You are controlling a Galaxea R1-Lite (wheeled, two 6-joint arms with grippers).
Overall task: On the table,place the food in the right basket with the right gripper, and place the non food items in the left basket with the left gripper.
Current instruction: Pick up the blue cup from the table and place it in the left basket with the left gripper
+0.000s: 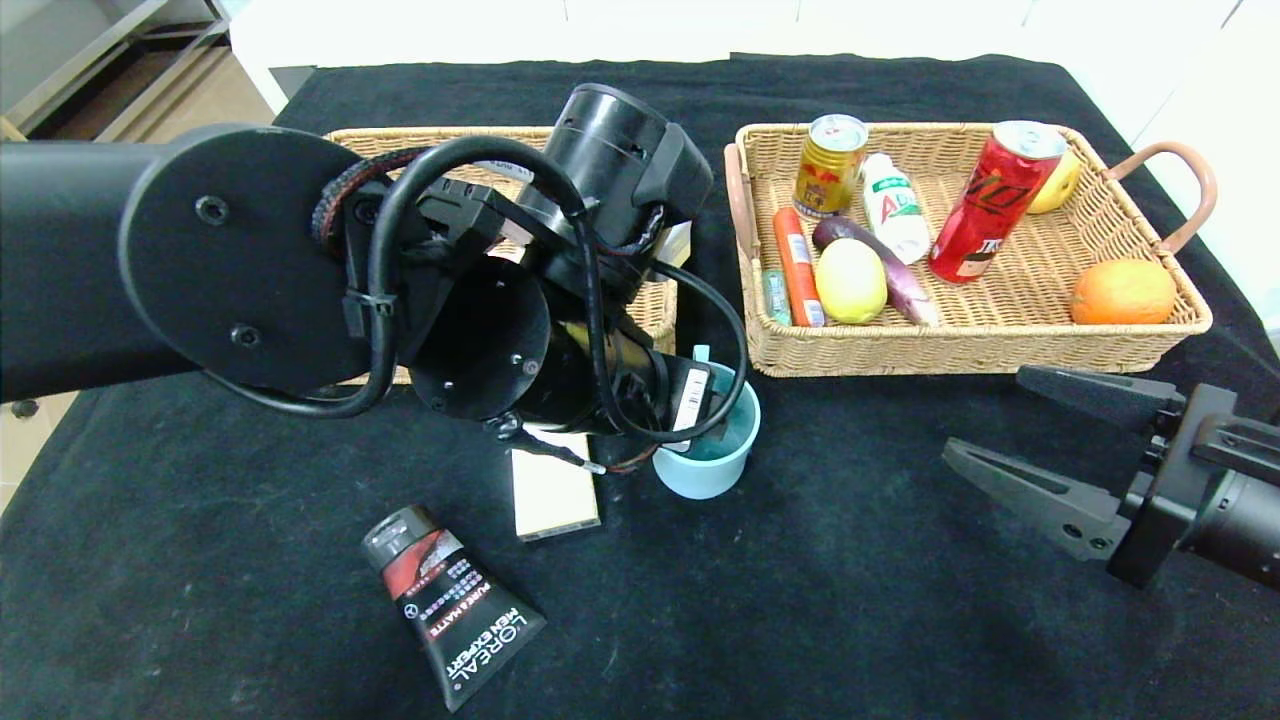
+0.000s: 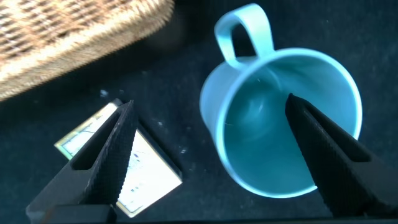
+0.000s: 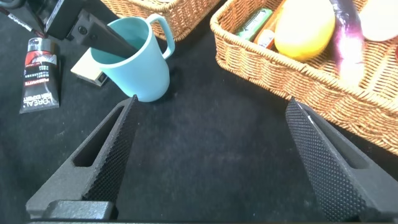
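A light blue mug (image 1: 705, 470) stands upright on the black cloth in front of the gap between the baskets. My left gripper (image 2: 209, 102) is open and straddles the mug's wall (image 2: 280, 124): one finger is inside the mug, the other outside over a small cream box (image 2: 143, 174). The box (image 1: 555, 495) lies just left of the mug. A black L'Oreal tube (image 1: 450, 600) lies nearer the front. My right gripper (image 1: 985, 415) is open and empty in front of the right basket (image 1: 960, 340). The mug also shows in the right wrist view (image 3: 134, 62).
The right basket holds two cans, a white bottle, a sausage, a lemon, an eggplant, an orange and a yellow fruit. The left basket (image 1: 440, 135) sits behind my left arm, mostly hidden. A shelf stands beyond the table's far left corner.
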